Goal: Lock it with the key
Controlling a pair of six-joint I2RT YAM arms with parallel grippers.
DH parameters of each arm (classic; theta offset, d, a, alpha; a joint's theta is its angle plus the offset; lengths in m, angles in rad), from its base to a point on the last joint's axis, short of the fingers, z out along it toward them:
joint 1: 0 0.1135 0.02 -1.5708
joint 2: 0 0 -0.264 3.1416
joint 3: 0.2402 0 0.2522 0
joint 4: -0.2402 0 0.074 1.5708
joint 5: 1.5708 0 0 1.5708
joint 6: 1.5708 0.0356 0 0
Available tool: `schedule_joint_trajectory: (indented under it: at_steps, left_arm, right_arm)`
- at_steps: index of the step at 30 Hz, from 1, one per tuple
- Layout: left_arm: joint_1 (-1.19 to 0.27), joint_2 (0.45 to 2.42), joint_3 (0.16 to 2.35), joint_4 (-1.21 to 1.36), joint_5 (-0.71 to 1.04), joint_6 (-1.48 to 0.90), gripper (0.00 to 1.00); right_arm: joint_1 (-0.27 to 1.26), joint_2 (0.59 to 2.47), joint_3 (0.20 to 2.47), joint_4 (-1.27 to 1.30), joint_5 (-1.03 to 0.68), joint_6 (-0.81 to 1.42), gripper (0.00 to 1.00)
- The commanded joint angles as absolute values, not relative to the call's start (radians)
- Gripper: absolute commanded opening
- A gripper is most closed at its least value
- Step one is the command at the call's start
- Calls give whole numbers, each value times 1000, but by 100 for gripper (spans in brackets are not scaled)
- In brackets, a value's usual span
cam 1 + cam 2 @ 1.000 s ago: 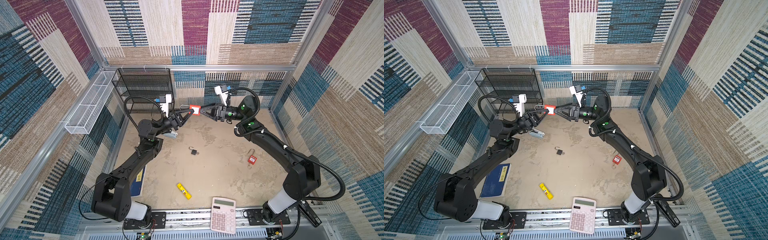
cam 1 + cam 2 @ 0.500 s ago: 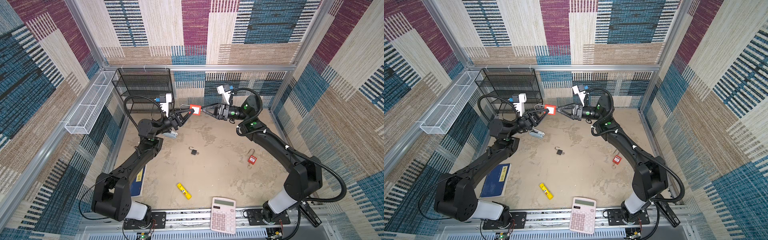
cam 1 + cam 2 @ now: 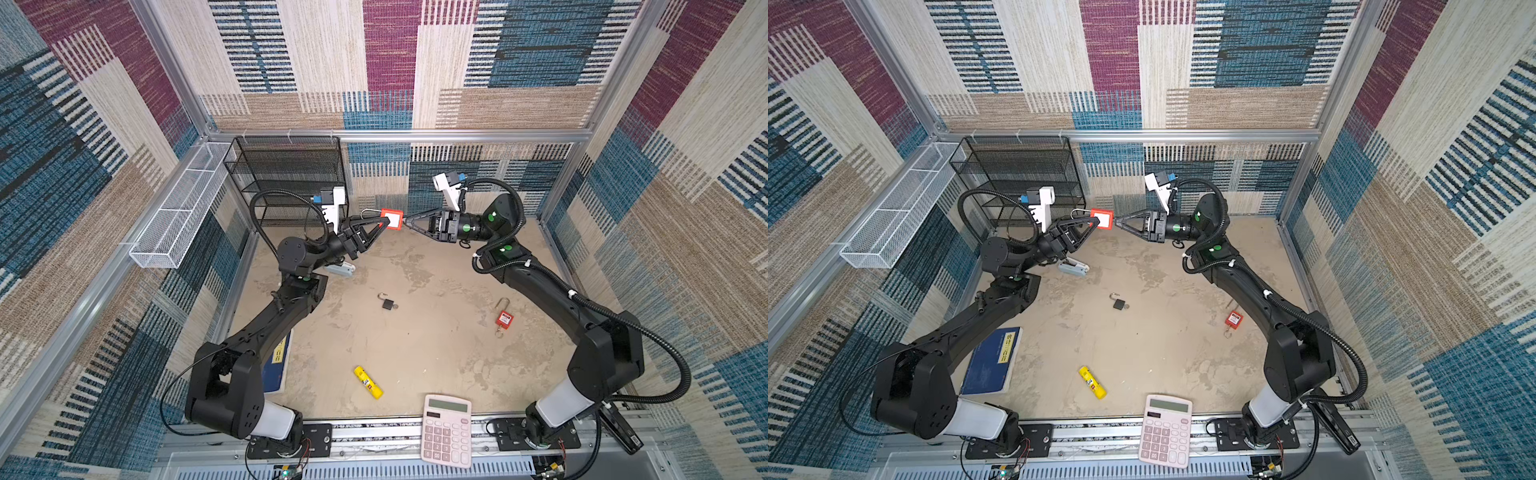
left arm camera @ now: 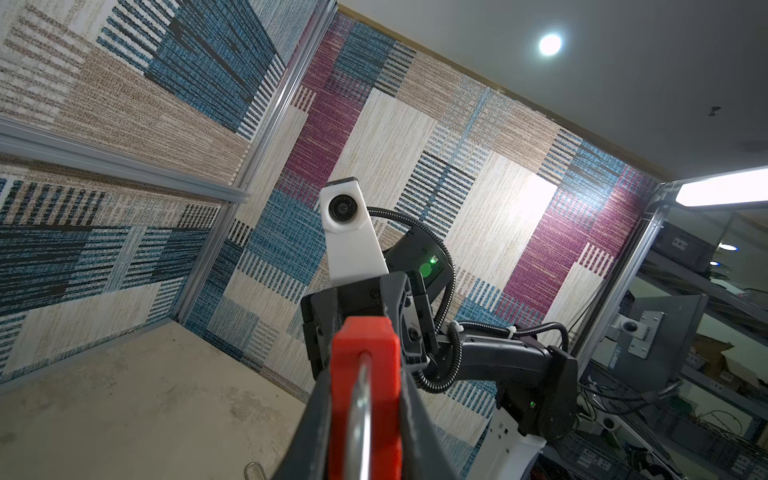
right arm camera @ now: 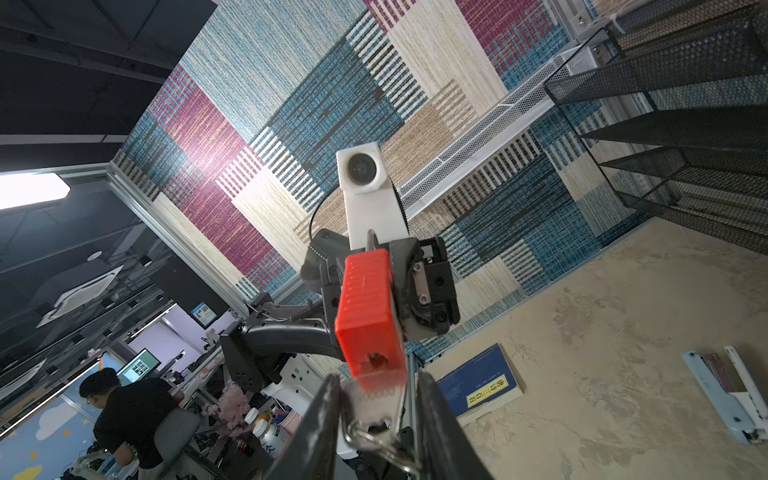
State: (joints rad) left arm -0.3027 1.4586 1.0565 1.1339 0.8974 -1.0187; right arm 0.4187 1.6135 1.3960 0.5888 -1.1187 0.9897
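Left gripper (image 3: 383,224) clamps the red padlock (image 3: 394,218) aloft over the table's (image 3: 436,353) far edge; its key (image 5: 374,401) lies between the right gripper's (image 3: 407,220) near-closed jaws, and whether they pinch it cannot be told. An off-axis twist could swivel the padlock or drag the key out. The long axis is level along that edge, shackle toward the left edge, keyhole toward the right.

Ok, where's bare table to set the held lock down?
Widest bare patch: between black padlock, red padlock on the table, glue stick and calculator. Also bare beyond the black padlock, toward the back wall. Crowded left: book, rack.
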Motion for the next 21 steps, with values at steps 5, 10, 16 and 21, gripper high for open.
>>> schedule_joint_trajectory:
  at_steps: [5,10,16,21]
  left_arm:
    - [-301,1441,1051,1162,913,-969,0]
    - [-301,1439,1048,1168,913,-957,0]
    - [-301,1448,1054,1168,915,-961,0]
    - [-300,1448,1060,1165,914,-960,0]
  right_arm:
    - [420,1618,1391,687,-1131,1078,42]
    - [420,1626,1390,722,-1119,1129,38]
    - [420,1631,1382,768,-1127,1167,28]
    - [420,1625,1365,773,-1140,1163,22]
